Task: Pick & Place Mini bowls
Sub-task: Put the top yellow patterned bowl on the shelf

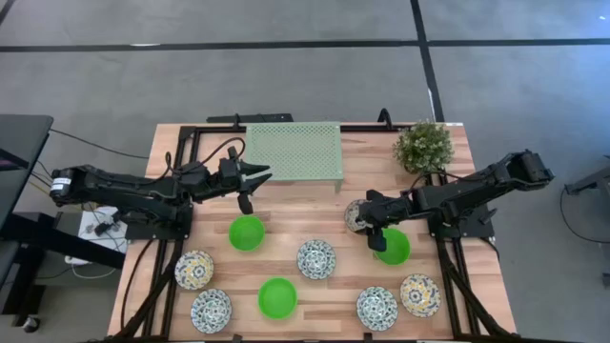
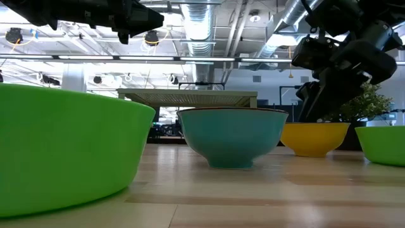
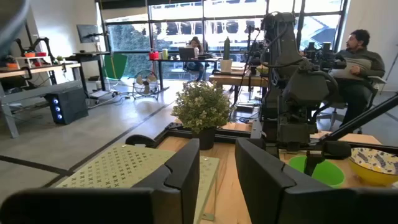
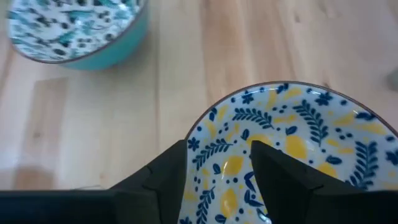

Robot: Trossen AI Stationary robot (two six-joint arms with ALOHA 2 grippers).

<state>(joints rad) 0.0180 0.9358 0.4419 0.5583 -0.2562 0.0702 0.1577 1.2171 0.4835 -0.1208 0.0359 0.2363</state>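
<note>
The right end effector (image 4: 216, 163) is positioned over the near rim of the yellow-blue bowl (image 4: 298, 143), fingers spread, nothing gripped. One finger should be lowered inside the rim and one outside before closing. The left end effector (image 1: 255, 178) is parked partly open and empty beside the rack (image 1: 294, 151).

Left arm is reaching in from its side, left gripper (image 1: 250, 188) hanging raised, fingers parted, holding nothing. Right gripper (image 1: 365, 226) is pointing down, fingers (image 4: 281, 176) spread apart.
</note>
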